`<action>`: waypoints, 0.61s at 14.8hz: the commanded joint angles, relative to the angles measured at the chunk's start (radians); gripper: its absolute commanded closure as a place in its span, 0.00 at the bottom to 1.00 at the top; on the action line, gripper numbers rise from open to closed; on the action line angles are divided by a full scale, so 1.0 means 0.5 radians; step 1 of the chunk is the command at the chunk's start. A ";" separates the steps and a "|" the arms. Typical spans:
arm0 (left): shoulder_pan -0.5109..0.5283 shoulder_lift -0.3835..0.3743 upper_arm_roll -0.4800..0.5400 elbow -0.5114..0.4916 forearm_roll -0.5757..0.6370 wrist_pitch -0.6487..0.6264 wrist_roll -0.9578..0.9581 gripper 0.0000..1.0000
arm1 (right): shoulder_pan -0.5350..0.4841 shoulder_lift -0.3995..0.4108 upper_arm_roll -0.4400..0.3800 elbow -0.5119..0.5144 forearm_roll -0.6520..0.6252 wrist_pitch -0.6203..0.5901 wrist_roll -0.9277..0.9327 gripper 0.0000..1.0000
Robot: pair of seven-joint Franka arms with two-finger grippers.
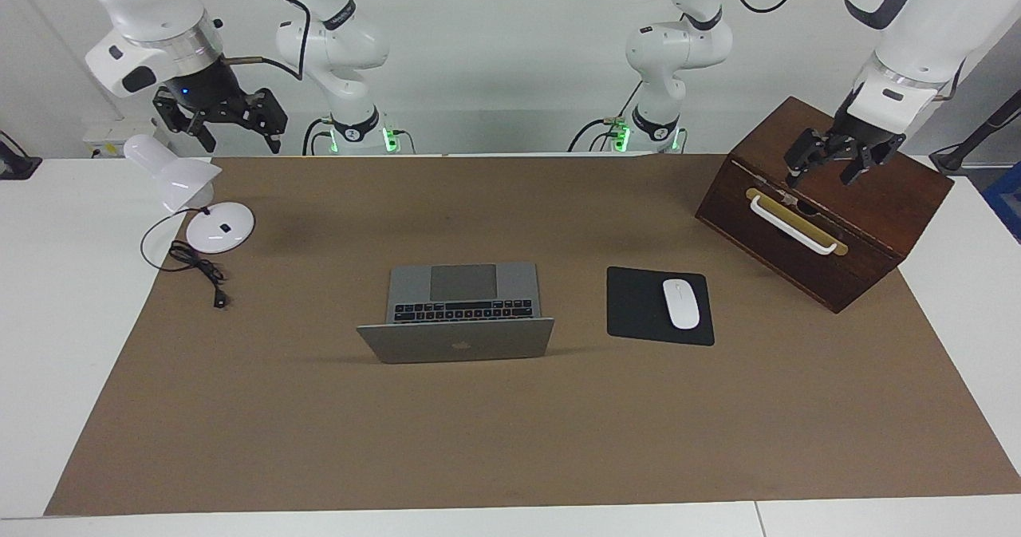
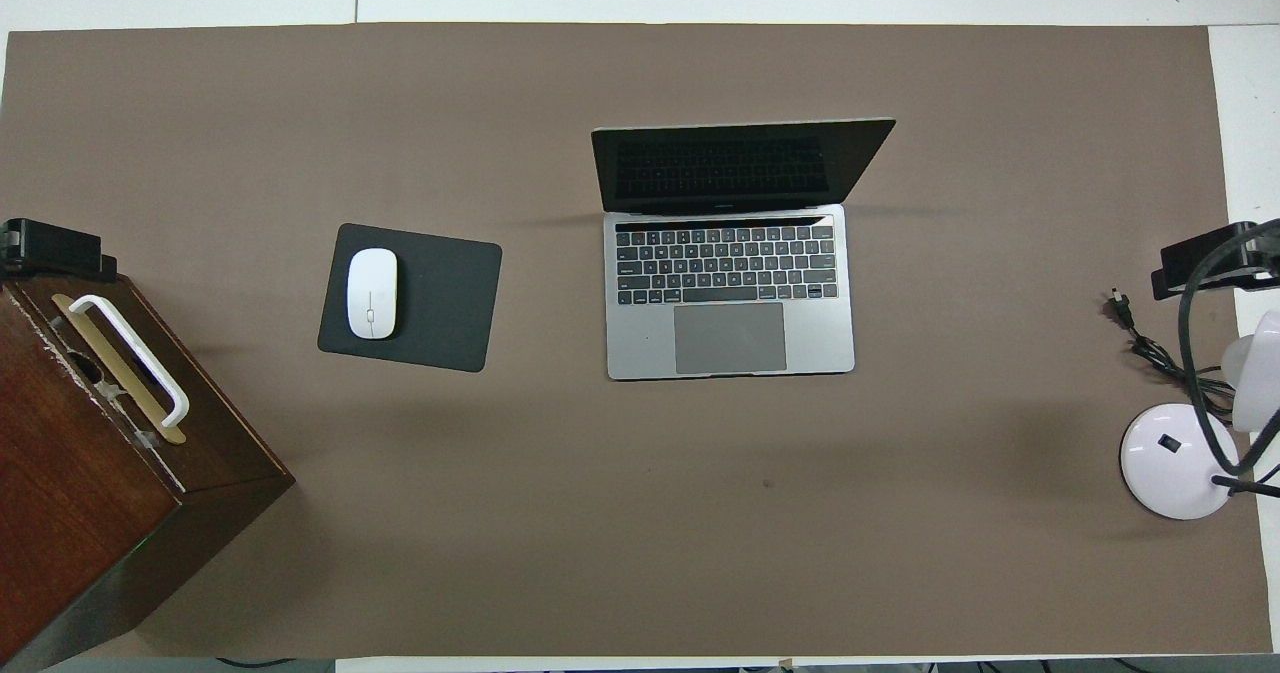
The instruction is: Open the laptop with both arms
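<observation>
The laptop [image 1: 456, 313] [image 2: 729, 253] is seen standing open in the middle of the brown mat [image 1: 510, 409] [image 2: 640, 513], its lid raised and its keyboard and trackpad turned toward the robots. It is taken here as the landmark.

Beside the laptop, toward the left arm's end of the table, a black mouse pad [image 1: 638, 306] [image 2: 440, 298] is laid flat, and a white mouse [image 1: 681, 303] [image 2: 372, 293] is rested on it. Further toward that end, and nearer to the robots than the laptop, a dark wooden box [image 1: 861, 202] [image 2: 70, 493] with a white handle [image 1: 794, 226] [image 2: 135, 358] is placed. The left gripper [image 1: 829, 166] is held in the air over this box, well apart from the laptop, with its fingers spread and nothing gripped.

Toward the right arm's end of the table from the laptop, a white desk lamp [image 1: 187, 194] [image 2: 1180, 458] is set at the mat's edge, with its black cable [image 1: 195, 270] [image 2: 1160, 353] coiled beside it. The right gripper [image 1: 227, 122] is held in the air over the lamp, well apart from the laptop; nothing is seen in it, and its fingertips are held apart.
</observation>
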 commanded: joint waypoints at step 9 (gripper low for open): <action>-0.018 -0.038 0.008 -0.052 0.025 0.035 -0.034 0.00 | -0.105 -0.054 0.008 -0.160 -0.030 0.124 -0.049 0.00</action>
